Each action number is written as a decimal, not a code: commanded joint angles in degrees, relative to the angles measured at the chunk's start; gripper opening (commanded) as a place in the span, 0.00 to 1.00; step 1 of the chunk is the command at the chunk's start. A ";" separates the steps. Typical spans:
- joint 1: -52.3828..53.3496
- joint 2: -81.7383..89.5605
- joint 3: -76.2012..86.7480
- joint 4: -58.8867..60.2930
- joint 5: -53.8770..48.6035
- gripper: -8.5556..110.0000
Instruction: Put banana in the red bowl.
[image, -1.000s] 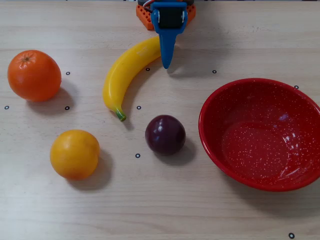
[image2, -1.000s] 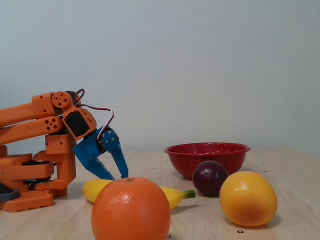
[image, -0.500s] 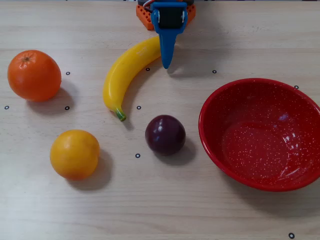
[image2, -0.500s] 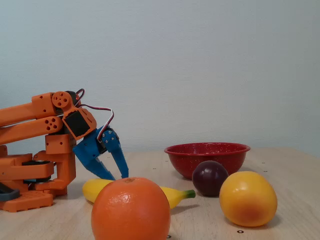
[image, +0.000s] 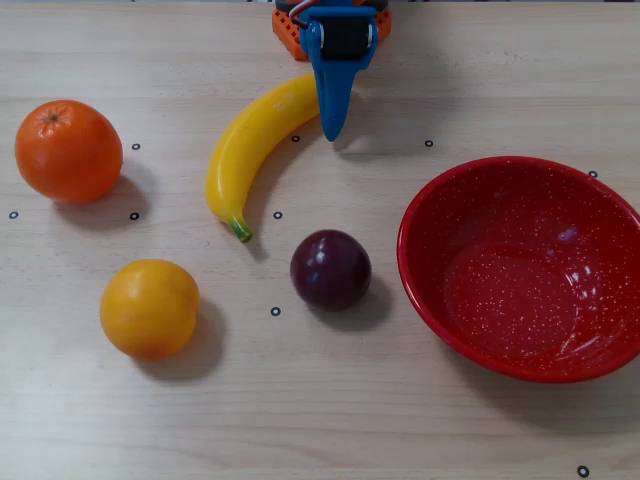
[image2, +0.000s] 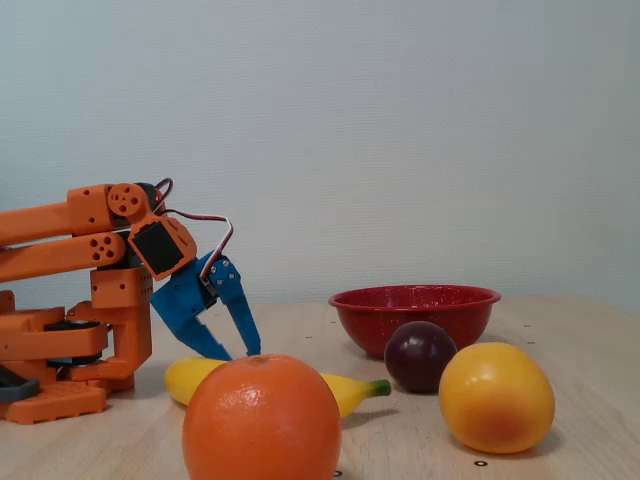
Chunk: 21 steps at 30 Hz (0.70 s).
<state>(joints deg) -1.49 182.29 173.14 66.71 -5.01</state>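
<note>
The blue two-finger gripper (image2: 238, 352) hangs parted and empty over the long curved yellow banana (image: 252, 148) (blunt end beneath), which lies well apart from the speckled glossy red bowl (image: 420, 270), ready for grasping.

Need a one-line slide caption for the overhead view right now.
Blue gripper poised over the banana's upper end; red bowl empty at right.
</note>
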 joint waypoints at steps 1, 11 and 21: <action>-0.26 -3.08 -5.10 -2.02 -1.67 0.07; 0.53 -13.27 -16.70 -1.05 -2.90 0.07; 0.18 -21.53 -30.67 3.87 -5.80 0.07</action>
<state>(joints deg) -1.58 162.25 149.50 68.55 -9.32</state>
